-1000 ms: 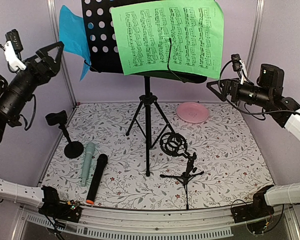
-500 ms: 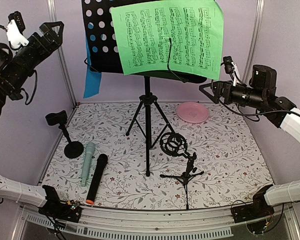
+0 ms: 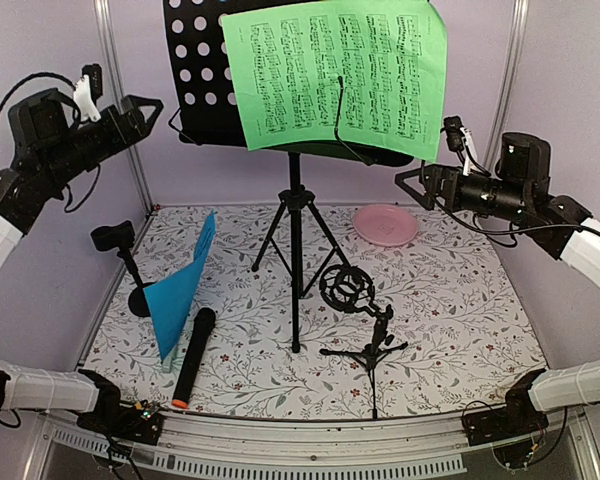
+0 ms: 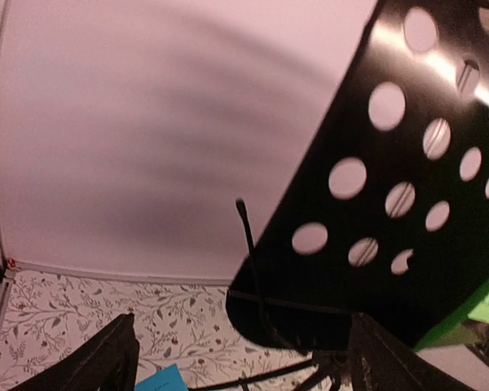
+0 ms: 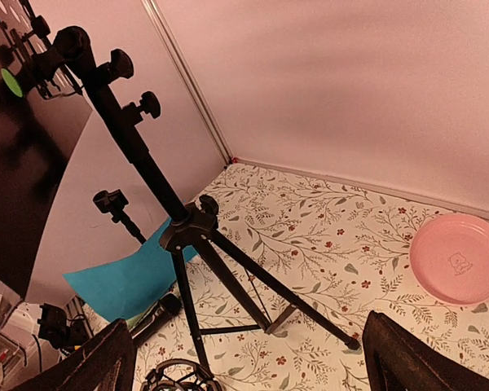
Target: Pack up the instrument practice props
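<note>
1. Blue music sheet [image 3: 180,290] has come off the rack [image 3: 205,70]. A second ago it was up at the rack's left edge. Now it is in the air, curled and falling toward the table [image 3: 460,300] left of the rack's tripod legs.
2. Left gripper [image 3: 156,108] has swung round and now hovers left of the rack's perforated panel. Jaws are spread wide with nothing between them. The wrist view shows panel, wall, the rack's wire clip, the table and a corner of the blue sheet in the gap.
3. Right gripper [image 3: 406,186] has crept in toward the rack's right edge. It is fully spread and empty, close to the green music sheet [image 3: 340,75] but not touching it.
4. Unchanged:
   - The green music sheet still lies on the rack face.
   - The black microphone [image 3: 195,355] lies left of the rack's legs.
   - The shock-mount mic support [image 3: 360,320] stands right of the legs.
   - The mint-green microphone is mostly hidden, with only its lower end showing. Judgement: it is under the blue sheet.
5. Judgement: one sheet is freed but loose, not packed, so the task is at an early stage. The green sheet looks next, and the right gripper is well placed for it. Risk: the thin paper may be awkward to pinch on the table, and it hides most of a microphone.
</note>
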You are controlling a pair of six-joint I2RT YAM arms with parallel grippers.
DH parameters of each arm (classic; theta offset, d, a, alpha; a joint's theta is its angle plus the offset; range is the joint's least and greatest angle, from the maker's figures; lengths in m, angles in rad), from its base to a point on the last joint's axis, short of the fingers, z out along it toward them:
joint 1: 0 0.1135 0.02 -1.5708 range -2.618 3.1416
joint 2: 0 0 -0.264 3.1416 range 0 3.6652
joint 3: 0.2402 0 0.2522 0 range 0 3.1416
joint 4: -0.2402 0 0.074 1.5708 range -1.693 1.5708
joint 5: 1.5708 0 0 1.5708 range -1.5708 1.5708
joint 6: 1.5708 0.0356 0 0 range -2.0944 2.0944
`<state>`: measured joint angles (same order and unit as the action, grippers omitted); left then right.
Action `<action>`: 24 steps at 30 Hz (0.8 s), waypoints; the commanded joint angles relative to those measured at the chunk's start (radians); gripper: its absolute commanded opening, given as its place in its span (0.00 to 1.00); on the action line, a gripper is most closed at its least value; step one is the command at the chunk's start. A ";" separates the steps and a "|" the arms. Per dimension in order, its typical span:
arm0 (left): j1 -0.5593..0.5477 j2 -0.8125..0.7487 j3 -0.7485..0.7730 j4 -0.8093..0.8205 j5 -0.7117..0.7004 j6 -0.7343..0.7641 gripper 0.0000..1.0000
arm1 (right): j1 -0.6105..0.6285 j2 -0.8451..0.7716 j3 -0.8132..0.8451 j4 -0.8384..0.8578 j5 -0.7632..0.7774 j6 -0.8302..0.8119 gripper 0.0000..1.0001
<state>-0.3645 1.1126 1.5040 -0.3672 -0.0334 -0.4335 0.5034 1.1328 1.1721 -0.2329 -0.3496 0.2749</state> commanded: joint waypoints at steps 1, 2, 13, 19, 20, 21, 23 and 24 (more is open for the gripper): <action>0.007 -0.167 -0.209 -0.121 0.123 0.028 0.90 | 0.009 -0.059 -0.044 -0.028 0.041 0.040 0.99; 0.006 -0.186 -0.245 -0.188 0.089 0.019 0.89 | 0.009 -0.067 -0.058 -0.027 0.047 0.042 0.99; 0.005 -0.381 -0.452 0.016 0.373 0.140 0.89 | 0.011 -0.117 0.074 -0.157 0.050 -0.178 0.99; 0.006 -0.307 -0.428 0.322 0.734 0.127 0.90 | 0.011 -0.214 0.061 -0.210 0.024 -0.344 0.99; 0.006 -0.267 -0.402 0.356 0.768 0.110 0.88 | 0.011 -0.216 0.063 -0.222 -0.002 -0.346 0.99; 0.005 -0.229 -0.374 0.409 0.797 0.086 0.87 | 0.012 -0.217 0.067 -0.233 -0.025 -0.346 0.99; 0.004 -0.152 -0.331 0.501 0.843 0.033 0.84 | 0.011 -0.214 0.075 -0.252 -0.058 -0.343 0.99; 0.003 -0.113 -0.317 0.555 0.874 0.007 0.83 | 0.011 -0.211 0.077 -0.261 -0.065 -0.341 0.99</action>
<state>-0.3641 0.8616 1.1336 -0.0666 0.6453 -0.3447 0.5076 0.9012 1.2274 -0.4225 -0.3443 -0.0181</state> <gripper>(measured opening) 0.853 0.989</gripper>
